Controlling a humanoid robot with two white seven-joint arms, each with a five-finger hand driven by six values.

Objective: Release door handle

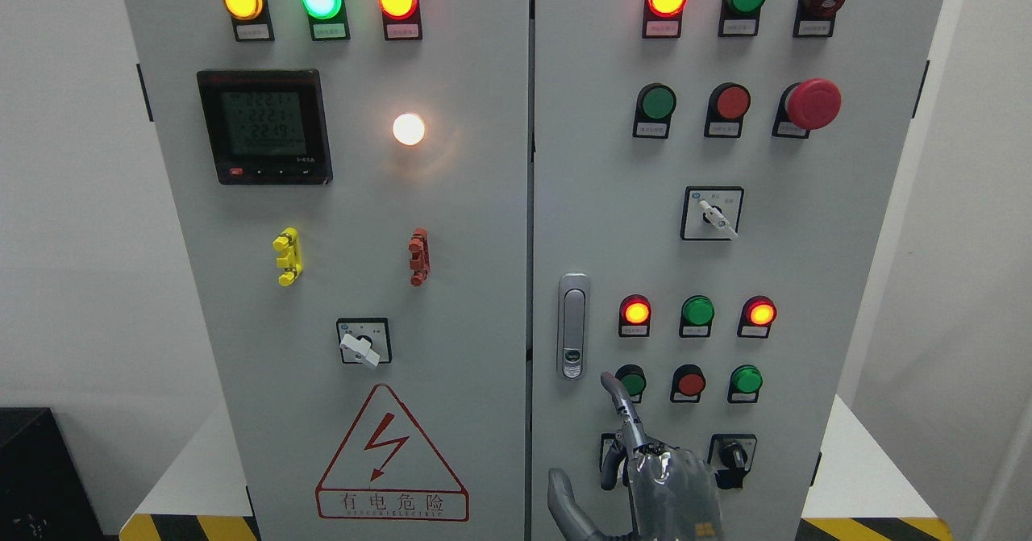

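Observation:
A grey door handle [573,327] sits flush and upright at the left edge of the cabinet's right door [814,283]. My right hand [592,436] rises from the bottom edge just below and right of it, clear of the handle and holding nothing. Its index finger [622,408] points up, with the tip just right of the handle's lower end. The thumb [562,499] is spread out to the left, and another finger [609,470] curls downward. The left arm is out of view.
The right door carries indicator lamps, push buttons [691,383], a red emergency stop [813,103] and rotary switches [712,214]. The left door [484,283] has a meter [264,126], a selector switch [364,342] and a hazard triangle [391,456]. White walls flank the cabinet.

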